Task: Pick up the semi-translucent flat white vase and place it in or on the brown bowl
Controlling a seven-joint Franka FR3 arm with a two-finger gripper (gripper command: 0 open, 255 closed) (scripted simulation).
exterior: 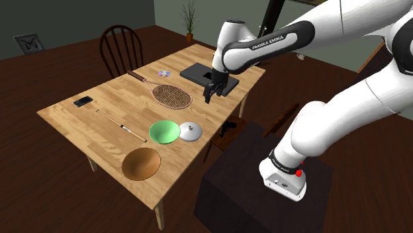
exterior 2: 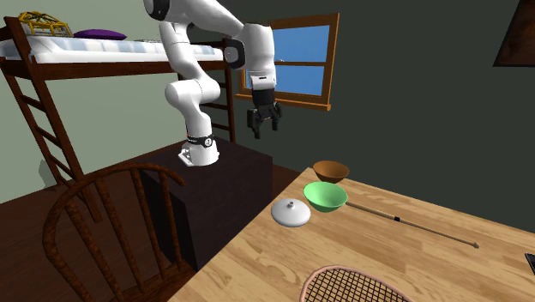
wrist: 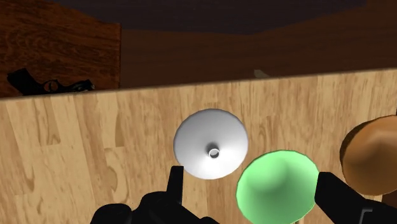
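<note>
In the shoulder view, my gripper (exterior: 211,91) hangs in the air over the pale wooden table (exterior: 86,119), well apart from the white vase (exterior: 190,132). The white vase lies low and round like a lid near the table edge facing my stand (exterior: 265,192), just beside the green bowl (exterior: 165,132). The brown bowl (exterior: 141,163) sits beyond that, near the corner. Each bowl's shallow inside shows its own smooth colour. A racket (exterior: 171,94) with a woven face lies farther along the boards.

In the second exterior view, my gripper (exterior 2: 263,120) points downward, higher than the tabletop. The white vase (exterior 2: 291,213) is a flattened dome with a small raised neck. The green bowl (exterior 2: 326,196) stands next to it, and the brown bowl (exterior 2: 331,171) behind that.

In the wrist view, my fingers (wrist: 176,181) stand spread apart, clasping nothing. Below them the white vase (wrist: 210,143) shows as a glossy disc with a tiny round mouth at its middle. It rests on grained wood beside the green bowl (wrist: 278,188), with the brown bowl (wrist: 372,156) past that.
</note>
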